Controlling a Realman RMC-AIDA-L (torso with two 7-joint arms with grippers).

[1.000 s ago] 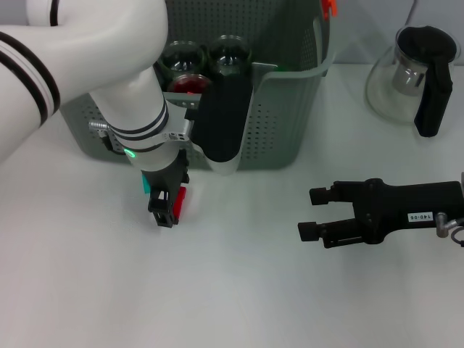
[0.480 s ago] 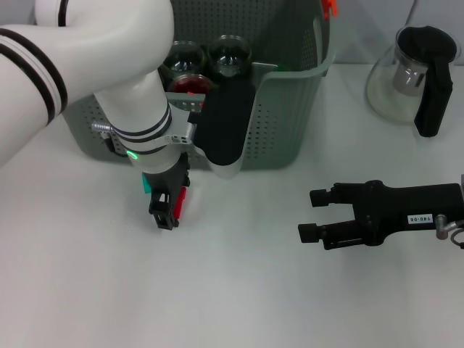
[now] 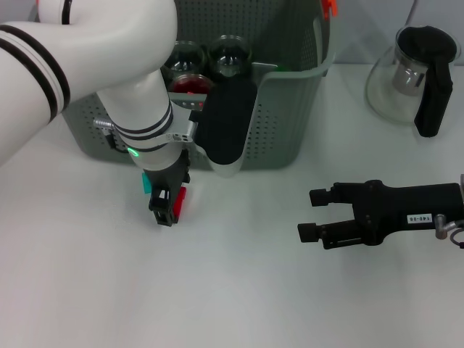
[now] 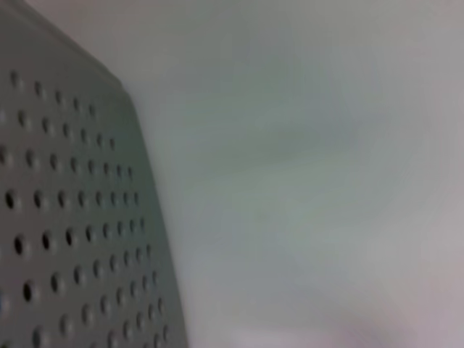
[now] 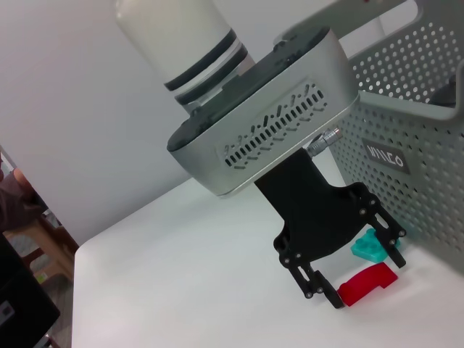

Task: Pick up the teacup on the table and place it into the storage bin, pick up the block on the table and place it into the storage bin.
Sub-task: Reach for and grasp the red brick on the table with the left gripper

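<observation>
A: What is the biggest thing in view?

B: The white bench (image 3: 239, 290), and on it the storage bin (image 3: 283, 123), a grey-green perforated basket standing at the far side. An orange clip (image 3: 330, 7) sits on its rim, and the right wrist view shows a small dark logo label (image 5: 384, 154) on its wall.

A: Anything inside the bin?

B: Round glass vessels (image 3: 228, 54) show through its open top, one with something red in it. I cannot say whether any of them is the teacup.

A: And off to the right?

B: A glass pot with a black handle (image 3: 417, 72) stands on the bench, well apart from the bin.

A: Where are the arms?

B: The left arm reaches down in front of the bin, with the left tool (image 3: 165, 206) pointing at the bench just beside the bin's front wall. The right tool (image 3: 310, 214) lies low over the bench, well apart from the bin, with its fingers spread and nothing between them.

A: What about the left one's fingers?

B: They are parted. In the right wrist view the fingertips stand at the bench on either side of the red block (image 5: 367, 283), not closed on it.

A: Any other small things?

B: A teal block (image 5: 371, 246) lies on the bench just beside the red one, between it and the bin.
</observation>
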